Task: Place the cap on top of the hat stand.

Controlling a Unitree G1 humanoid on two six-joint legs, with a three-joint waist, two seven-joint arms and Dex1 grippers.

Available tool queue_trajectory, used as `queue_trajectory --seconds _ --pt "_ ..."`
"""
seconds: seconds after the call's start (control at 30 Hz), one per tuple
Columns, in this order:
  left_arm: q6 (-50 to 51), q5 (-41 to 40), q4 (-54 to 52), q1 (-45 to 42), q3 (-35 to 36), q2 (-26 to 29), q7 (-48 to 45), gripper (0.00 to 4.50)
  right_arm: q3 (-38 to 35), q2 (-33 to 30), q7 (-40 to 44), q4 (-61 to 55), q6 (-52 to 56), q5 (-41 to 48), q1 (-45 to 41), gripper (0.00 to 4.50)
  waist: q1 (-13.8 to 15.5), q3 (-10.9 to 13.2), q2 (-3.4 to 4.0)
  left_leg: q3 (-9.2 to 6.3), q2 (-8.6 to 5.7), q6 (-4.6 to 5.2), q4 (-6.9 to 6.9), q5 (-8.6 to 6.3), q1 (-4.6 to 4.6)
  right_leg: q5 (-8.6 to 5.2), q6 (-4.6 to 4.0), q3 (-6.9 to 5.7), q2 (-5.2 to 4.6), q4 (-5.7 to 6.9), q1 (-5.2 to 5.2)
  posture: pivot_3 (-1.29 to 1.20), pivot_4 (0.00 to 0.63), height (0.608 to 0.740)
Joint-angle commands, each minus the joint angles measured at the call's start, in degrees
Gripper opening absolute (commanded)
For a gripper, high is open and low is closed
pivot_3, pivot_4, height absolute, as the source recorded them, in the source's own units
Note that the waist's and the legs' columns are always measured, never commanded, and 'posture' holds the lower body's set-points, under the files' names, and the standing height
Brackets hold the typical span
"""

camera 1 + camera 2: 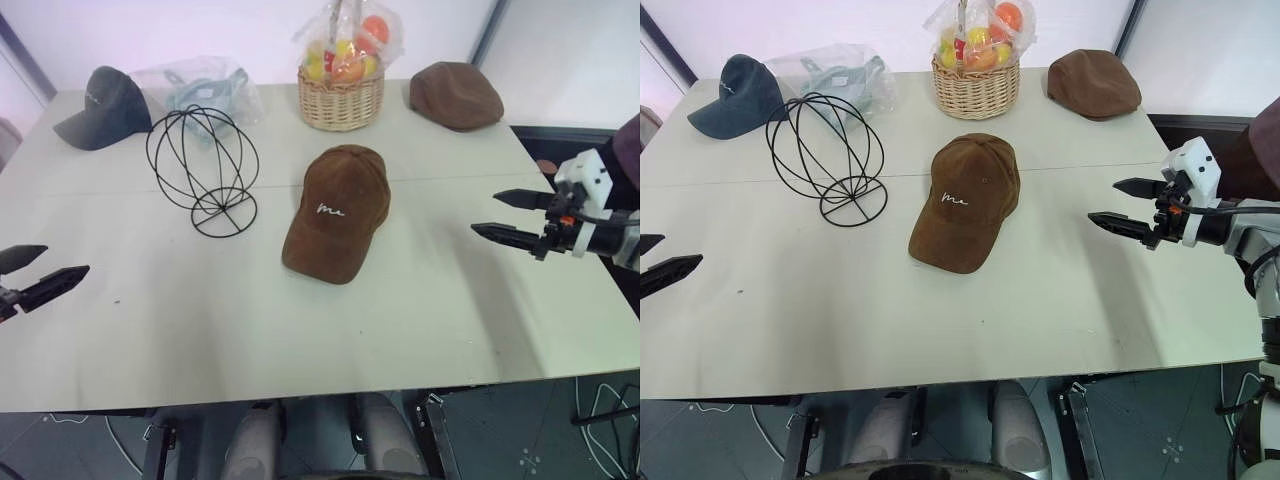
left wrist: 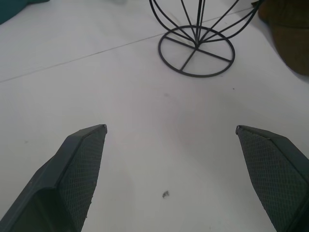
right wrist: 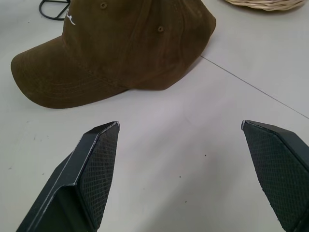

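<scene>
Left eye view: the cap (image 1: 337, 212) lies mid-table (image 1: 420, 330), just right of the hat stand (image 1: 203, 167), apart from it, brim toward the near edge, crown toward the basket (image 1: 342, 97). White script reads roughly "me". Bare tabletop flanks the cap. Left gripper (image 1: 28, 272) and right gripper (image 1: 510, 216) hover splayed, empty.

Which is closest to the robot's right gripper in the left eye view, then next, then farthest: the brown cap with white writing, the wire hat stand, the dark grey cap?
From the right gripper:
1. brown cap, table centre.
2. hat stand, further left.
3. dark grey cap, far left corner.
</scene>
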Motion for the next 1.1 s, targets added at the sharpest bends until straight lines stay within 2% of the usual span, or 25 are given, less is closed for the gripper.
queue_trajectory --seconds 0.03,0.5,0.67,0.77,1.0,1.1 --pt "-0.2 -0.3 -0.8 -0.5 3.1 0.9 -0.3 4.50 -1.0 -0.1 -0.1 -1.3 -1.2 0.1 -1.4 4.14 0.0 0.0 0.00 0.00 0.00 0.00 0.00 0.00 0.00 0.00 0.00 0.00 0.00 0.00 0.00 0.00 0.150 0.740" --pt "-1.3 0.2 -0.3 -2.1 3.2 1.7 0.1 4.50 0.1 0.1 0.4 -2.2 -1.7 -0.2 -2.4 4.14 0.0 0.0 0.00 0.00 0.00 0.01 0.01 0.00 0.06 0.00 0.00 0.00 0.02 0.07 0.03 0.00 0.150 0.740" --pt "0.3 -1.6 0.1 -5.3 3.4 6.5 -4.3 4.50 2.2 1.2 -1.5 -13.3 0.8 0.8 -2.7 4.14 0.0 0.0 0.00 -0.01 0.07 0.01 0.01 0.01 0.07 0.00 0.01 0.00 0.10 0.12 0.03 0.00 0.150 0.740" --pt "4.7 -5.9 -1.0 -6.9 3.4 9.0 -8.8 4.50 4.3 1.0 -2.5 -18.5 0.2 -1.1 -1.2 4.14 0.0 0.0 0.00 0.00 0.08 0.01 0.01 0.00 0.08 0.00 0.01 0.00 0.10 0.15 0.02 0.00 0.150 0.740" --pt "7.4 -8.5 0.6 -11.7 0.5 13.2 -14.5 4.50 6.6 1.7 -5.5 -26.0 -0.7 -3.5 2.5 4.14 0.1 0.0 0.00 0.01 0.08 0.01 0.01 0.00 0.08 0.00 0.01 -0.01 0.09 0.12 0.03 0.00 0.150 0.740" --pt "5.8 -7.6 1.8 -14.9 -3.1 12.6 -13.0 4.50 11.6 3.8 -10.6 -32.4 -6.7 -11.3 6.1 4.14 0.0 0.0 -0.06 0.02 0.08 0.01 0.02 0.01 0.10 0.00 0.00 0.00 0.09 0.13 0.03 0.00 0.150 0.740"
